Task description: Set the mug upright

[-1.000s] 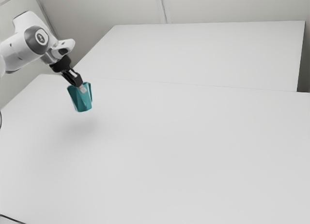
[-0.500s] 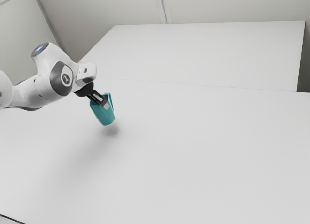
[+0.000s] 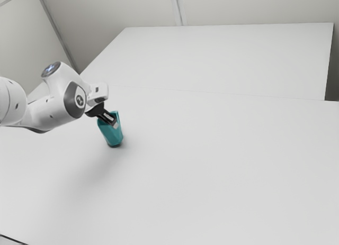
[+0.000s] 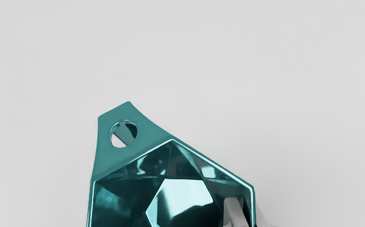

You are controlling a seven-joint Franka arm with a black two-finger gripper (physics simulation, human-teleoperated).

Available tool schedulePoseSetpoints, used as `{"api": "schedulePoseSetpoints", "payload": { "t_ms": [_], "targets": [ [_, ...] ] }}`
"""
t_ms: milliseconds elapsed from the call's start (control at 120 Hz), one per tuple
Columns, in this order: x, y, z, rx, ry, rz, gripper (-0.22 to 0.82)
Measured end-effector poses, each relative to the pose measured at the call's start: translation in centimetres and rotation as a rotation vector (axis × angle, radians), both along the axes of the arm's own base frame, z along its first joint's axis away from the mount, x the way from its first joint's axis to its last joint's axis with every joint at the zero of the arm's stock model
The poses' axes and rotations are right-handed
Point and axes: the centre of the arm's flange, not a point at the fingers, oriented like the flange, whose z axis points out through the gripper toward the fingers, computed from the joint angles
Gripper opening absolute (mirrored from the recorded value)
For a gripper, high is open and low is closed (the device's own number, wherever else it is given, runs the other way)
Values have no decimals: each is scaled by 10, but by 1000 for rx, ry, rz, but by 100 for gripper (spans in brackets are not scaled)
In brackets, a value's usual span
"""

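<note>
Pincer (image 3: 114, 125) was clenched on one wall of the teal mug (image 3: 110, 134), held mouth-up near nine o'clock in the exterior view, tipped slightly toward eleven! Released unlevel over the table (image 3: 212, 176), it could be toppled by its lean.

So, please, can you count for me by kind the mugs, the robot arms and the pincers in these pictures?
Mug: 1, teal
Robot arm: 1, mostly white
Pincer: 1, black, closed on the mug's wall
Total: 3
</note>
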Motion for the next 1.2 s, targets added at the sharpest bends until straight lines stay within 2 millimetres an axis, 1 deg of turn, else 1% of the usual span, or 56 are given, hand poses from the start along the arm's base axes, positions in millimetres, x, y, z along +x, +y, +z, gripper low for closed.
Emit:
{"api": "schedulePoseSetpoints", "payload": {
  "t_ms": [75, 175, 250, 342, 400, 433, 517, 608, 675, 717, 742, 800, 850, 925, 1025, 1058, 1092, 1200],
  "targets": [
    [2, -5, -7, 3, 8, -7, -18],
    [2, -5, -11, 6, 9, -2, -18],
    [3, -5, -10, 5, 5, -1, -1],
    [4, -11, -5, 4, -5, -10, 19],
    [4, -14, -1, 3, -12, -16, 29],
    [4, -18, 5, 2, -23, -24, 34],
    [3, -28, 28, -7, -51, -44, 42],
    [1, -34, 56, -24, -73, -59, 49],
    [5, -36, 75, -39, -72, -71, 52],
    [11, -38, 90, -41, -65, -82, 53],
    [15, -39, 102, -31, -57, -94, 54],
    [26, -40, 142, 17, -39, -121, 56],
    [31, -41, 174, 54, -15, -127, 57],
    [31, -42, 211, 85, 29, -114, 58],
    [26, -42, 252, 118, 82, -76, 59],
    [24, -42, 261, 126, 97, -62, 59],
    [21, -43, 266, 130, 117, -48, 59],
    [14, -44, 268, 134, 181, -6, 60]
  ]
}}
